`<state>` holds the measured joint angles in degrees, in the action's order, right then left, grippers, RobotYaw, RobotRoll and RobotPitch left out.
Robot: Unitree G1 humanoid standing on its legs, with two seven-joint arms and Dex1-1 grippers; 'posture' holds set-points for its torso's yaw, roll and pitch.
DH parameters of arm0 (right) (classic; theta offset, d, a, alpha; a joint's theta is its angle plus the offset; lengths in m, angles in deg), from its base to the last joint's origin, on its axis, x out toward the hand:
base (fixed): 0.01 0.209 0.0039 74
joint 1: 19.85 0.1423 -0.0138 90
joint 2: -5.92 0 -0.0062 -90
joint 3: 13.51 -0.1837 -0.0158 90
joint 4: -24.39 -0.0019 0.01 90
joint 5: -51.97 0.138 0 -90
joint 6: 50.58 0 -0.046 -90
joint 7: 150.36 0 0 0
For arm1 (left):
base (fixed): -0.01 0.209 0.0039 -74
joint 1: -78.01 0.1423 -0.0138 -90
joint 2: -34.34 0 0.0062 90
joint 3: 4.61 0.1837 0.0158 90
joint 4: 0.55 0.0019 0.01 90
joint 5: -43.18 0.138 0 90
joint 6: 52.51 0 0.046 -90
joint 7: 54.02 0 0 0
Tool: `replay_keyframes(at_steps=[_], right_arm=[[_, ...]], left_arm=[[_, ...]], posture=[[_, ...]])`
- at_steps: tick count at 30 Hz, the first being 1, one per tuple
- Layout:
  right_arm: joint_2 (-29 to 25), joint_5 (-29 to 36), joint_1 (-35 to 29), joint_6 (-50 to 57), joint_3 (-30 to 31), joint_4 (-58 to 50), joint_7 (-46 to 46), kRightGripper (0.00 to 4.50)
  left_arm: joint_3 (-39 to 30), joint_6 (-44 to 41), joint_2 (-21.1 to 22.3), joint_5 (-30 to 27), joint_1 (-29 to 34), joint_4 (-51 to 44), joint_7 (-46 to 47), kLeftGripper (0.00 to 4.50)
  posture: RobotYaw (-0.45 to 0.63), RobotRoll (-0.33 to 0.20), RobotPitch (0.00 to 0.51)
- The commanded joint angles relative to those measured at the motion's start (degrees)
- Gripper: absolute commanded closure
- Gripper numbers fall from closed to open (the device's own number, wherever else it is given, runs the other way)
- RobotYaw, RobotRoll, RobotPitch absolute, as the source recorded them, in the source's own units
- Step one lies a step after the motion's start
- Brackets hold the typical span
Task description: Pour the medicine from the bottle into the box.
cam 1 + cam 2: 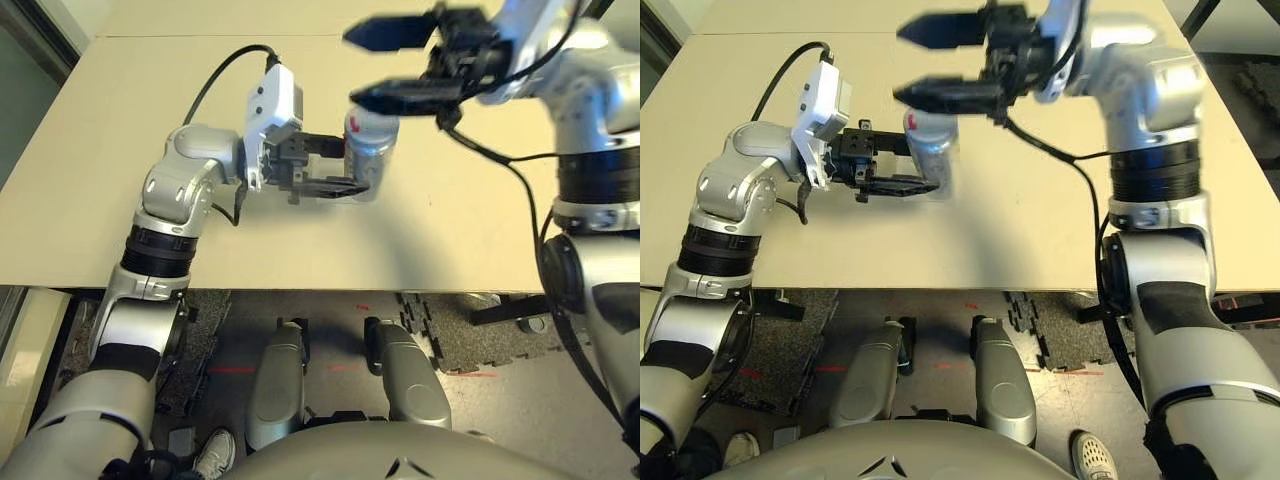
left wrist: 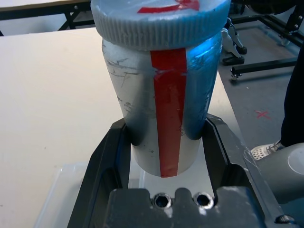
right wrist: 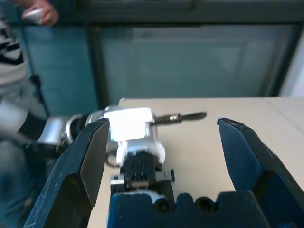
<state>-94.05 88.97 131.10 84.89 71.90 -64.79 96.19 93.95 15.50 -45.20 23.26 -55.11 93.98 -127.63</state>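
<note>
While the left pincer (image 1: pixel 345 166) squeezes its two black fingers (image 2: pixel 102 161) around the small silver-grey round bottle (image 1: pixel 370 155), the bottle stands upright near the middle of the pale tan table (image 1: pixel 120 150). A long red stripe of tape (image 2: pixel 168 114) runs down the side of the bottle, and more red tape sits on top of its ridged grey cap (image 2: pixel 156 23), which is on the bottle. No words or brand names can be read on the bottle or on the tape. The left pincer holds the bottle low on its body, with one finger on each side. Under the bottle and the left pincer, the left wrist view shows a bit of the shallow see-through plastic box (image 2: pixel 61 190) lying flat on the table; I cannot tell if the bottle's bottom touches the box or floats just above it. No pills can be seen from here. The right pincer (image 1: pixel 395 65) is up in the air just above the top of the bottle, and its two black fingers (image 3: pixel 83 161) are spread wide apart with nothing between them. It does not touch the cap. In the right wrist view a person in a striped top (image 3: pixel 12 52) stands at the left, near the left arm.
</note>
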Motion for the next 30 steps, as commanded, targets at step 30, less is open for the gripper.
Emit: replay_keyframes(at_steps=[30], right_arm=[[2.43,-6.30,-10.18,5.46,9.29,-12.93,-21.27,0.00]], left_arm=[[0.10,9.47,0.39,3.30,-3.27,15.61,0.30,2.14]], posture=[[0.07,0.000,0.179]])
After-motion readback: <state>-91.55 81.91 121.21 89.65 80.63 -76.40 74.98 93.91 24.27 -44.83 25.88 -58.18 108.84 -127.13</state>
